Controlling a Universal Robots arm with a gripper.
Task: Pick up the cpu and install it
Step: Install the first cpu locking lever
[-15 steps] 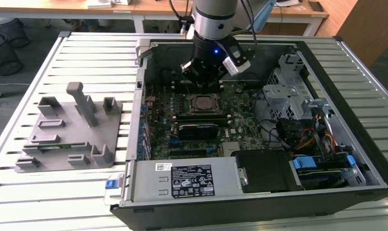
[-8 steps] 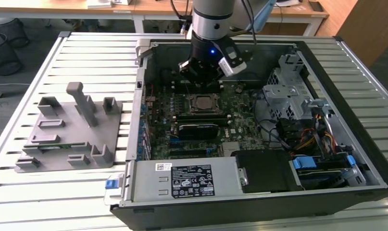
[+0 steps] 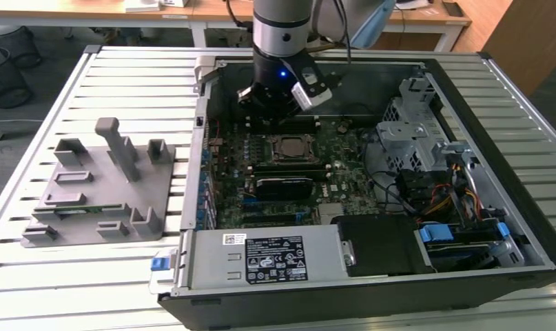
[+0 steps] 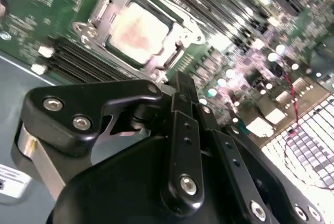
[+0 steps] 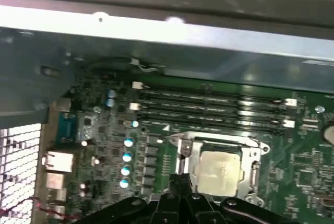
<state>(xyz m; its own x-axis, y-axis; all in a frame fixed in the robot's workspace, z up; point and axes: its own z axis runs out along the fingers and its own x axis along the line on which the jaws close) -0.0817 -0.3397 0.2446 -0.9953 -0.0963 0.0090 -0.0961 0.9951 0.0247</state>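
The cpu (image 3: pixel 290 148) lies flat in its metal-framed socket on the green motherboard (image 3: pixel 351 172) inside the open computer case; both wrist views show its silvery top plate (image 4: pixel 140 31) (image 5: pixel 219 172). My gripper (image 3: pixel 275 118) hangs just above the socket's left edge as seen in the exterior view. In both wrist views its black fingers come together at the tips (image 4: pixel 180 82) (image 5: pixel 180 181) with nothing between them. The gripper is apart from the cpu.
A grey plastic fixture (image 3: pixel 103 186) with upright blocks stands on the slatted table at the exterior view's left. Inside the case are a black block (image 3: pixel 282 187) just in front of the socket, the power supply (image 3: pixel 269 255), a metal drive cage (image 3: pixel 415 127) and loose cables (image 3: pixel 434 200).
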